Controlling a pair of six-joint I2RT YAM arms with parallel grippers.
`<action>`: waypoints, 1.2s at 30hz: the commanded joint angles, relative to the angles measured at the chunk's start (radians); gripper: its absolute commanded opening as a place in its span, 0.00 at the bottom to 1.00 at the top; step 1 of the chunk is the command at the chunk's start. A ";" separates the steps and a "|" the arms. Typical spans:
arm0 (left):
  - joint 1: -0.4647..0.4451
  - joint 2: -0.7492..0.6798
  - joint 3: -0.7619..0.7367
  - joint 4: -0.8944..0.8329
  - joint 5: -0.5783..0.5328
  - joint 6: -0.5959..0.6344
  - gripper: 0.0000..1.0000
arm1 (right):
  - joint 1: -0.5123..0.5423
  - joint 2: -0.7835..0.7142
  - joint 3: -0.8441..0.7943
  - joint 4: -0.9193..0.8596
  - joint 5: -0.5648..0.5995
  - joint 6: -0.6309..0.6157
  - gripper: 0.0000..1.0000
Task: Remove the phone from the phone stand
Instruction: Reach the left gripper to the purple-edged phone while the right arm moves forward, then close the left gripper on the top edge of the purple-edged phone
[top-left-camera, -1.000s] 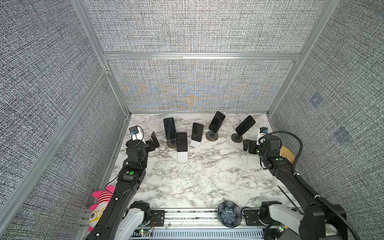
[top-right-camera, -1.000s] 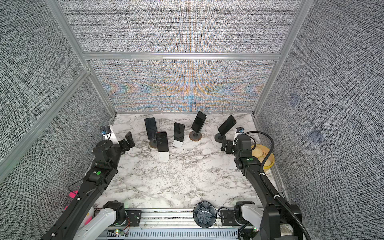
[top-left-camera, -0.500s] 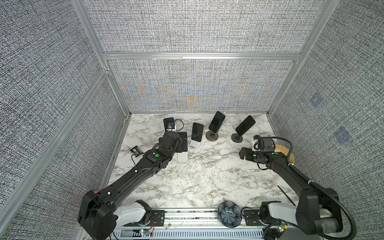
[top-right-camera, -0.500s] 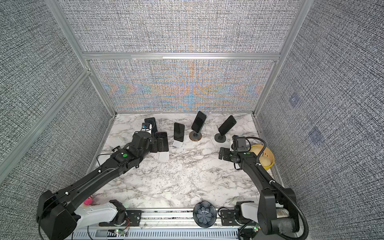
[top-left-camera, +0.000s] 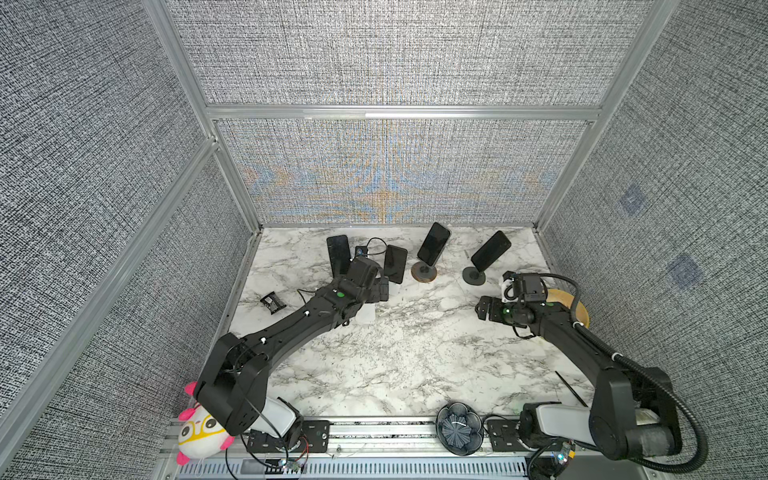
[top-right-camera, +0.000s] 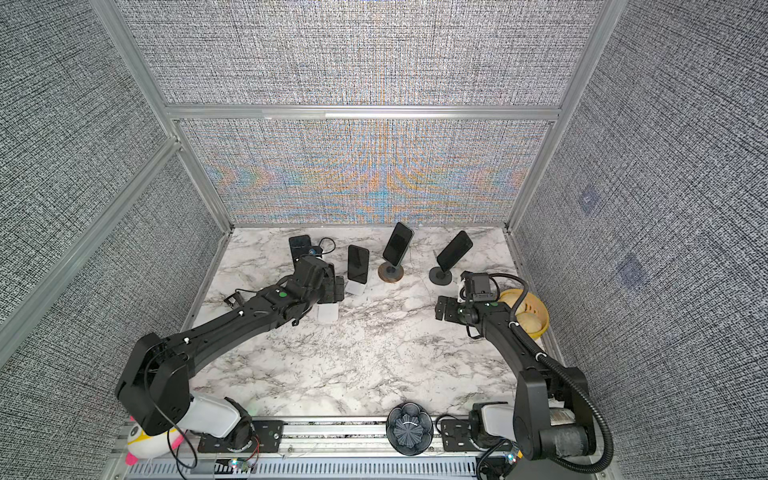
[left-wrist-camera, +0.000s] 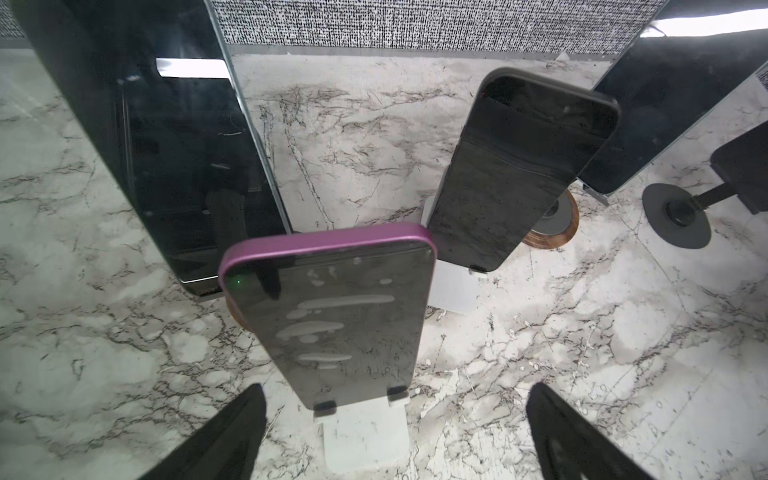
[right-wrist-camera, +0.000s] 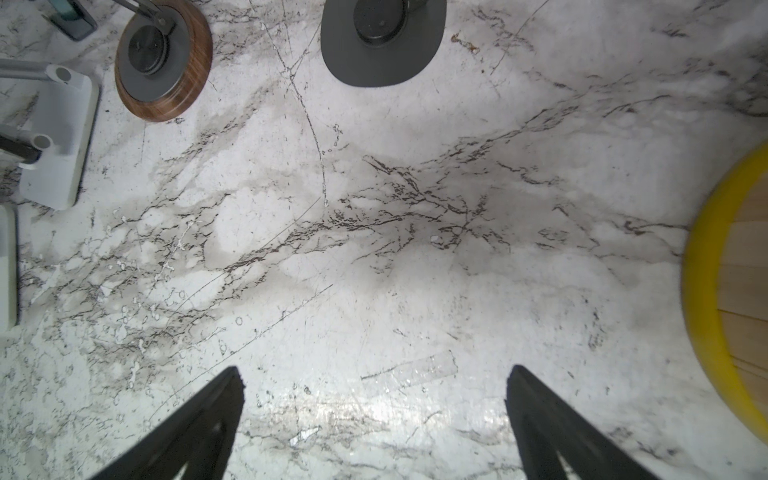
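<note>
Near edge of the tabletop (top-left-camera: 415, 365): I see a dark fluted bowl (top-left-camera: 459, 428) on the rail, and a plush toy (top-left-camera: 199, 432) off the near left corner.

Left arm: it folds at its big joint over the near left corner. The forearm then runs long and low on a diagonal toward the middle of the far edge, wrist pitched down. I read the left gripper (left-wrist-camera: 399, 432) as spread wide and empty. In the left wrist view its 2 fingers (left-wrist-camera: 232, 436) stand on either side of the white phone stand (left-wrist-camera: 365, 436), apart from it. The phone (left-wrist-camera: 340, 316), with a purple case and a dark smudged screen, leans back on that stand, its lower edge caught in 2 small lips. In both top views the gripper covers the phone, and only the stand's base shows.

Right arm: it folds over the near right corner, forearm along the right edge, wrist turned in toward the tabletop's middle. The right gripper (right-wrist-camera: 374, 415) is spread too, nothing between the jaws. It hangs over bare marble near a yellow-rimmed bowl (top-left-camera: 577, 305) at the right edge.

A small black part (top-left-camera: 273, 302) lies by the left edge.

Toward the far edge, 4 more on stands:
- leftmost handset (top-left-camera: 338, 254)
- middle handset (top-left-camera: 395, 264)
- handset on a wood-rimmed base (top-left-camera: 433, 248)
- handset on a dark round base (top-left-camera: 490, 250)

All 4 lean back with dark screens.
</note>
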 joint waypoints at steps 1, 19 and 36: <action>0.002 0.033 0.031 -0.001 -0.011 -0.008 0.99 | 0.000 0.000 0.001 -0.006 -0.010 -0.016 0.99; 0.008 0.086 0.087 -0.074 -0.155 -0.044 0.99 | 0.000 0.015 0.006 -0.009 -0.011 -0.030 0.99; 0.037 0.167 0.073 0.003 -0.120 -0.074 0.99 | 0.000 0.015 0.002 -0.014 0.004 -0.040 0.99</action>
